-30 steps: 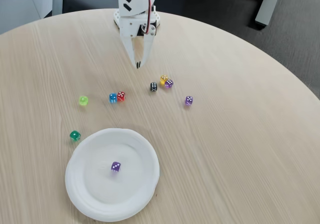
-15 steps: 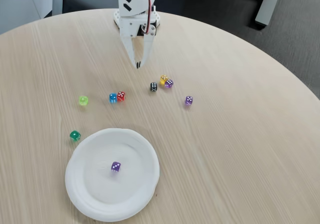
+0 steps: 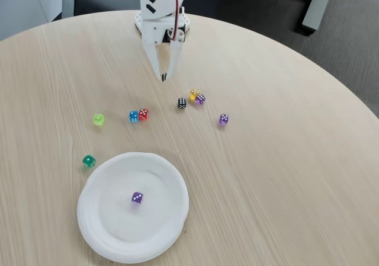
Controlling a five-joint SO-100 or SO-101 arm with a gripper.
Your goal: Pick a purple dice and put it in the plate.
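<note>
Nearest my camera sits the plate (image 3: pixel 100 242), and I can see the purple dice (image 3: pixel 137 198) lying inside it, close to its middle, showing white pips on its upper faces. From that I judge the job essentially done: the dice is in the plate and nothing grips it.

Just off the plate's upper left rim lies a dark green dice (image 3: pixel 89 160) on the table (image 3: pixel 284 183). Further back runs a loose row of other dice: a lime one (image 3: pixel 99 119) on the left, then a blue dice (image 3: pixel 134 117) touching a red dice (image 3: pixel 143 114), then a black dice (image 3: pixel 182 103), and a yellow dice (image 3: pixel 193 93) pressed against a lighter purple dice (image 3: pixel 200 99). Another lighter purple dice (image 3: pixel 224 119) sits apart to the right.

Beyond them the gripper (image 3: pixel 163 76) hangs tip down above bare table, well clear of every dice. Its two white fingers meet at the tip, so I read the pincer as closed and empty. What is left, as I see it, is at most parking the arm.

I can make out no readable brand or writing; the only marking is a black zigzag shape on the white arm housing (image 3: pixel 155 4).
</note>
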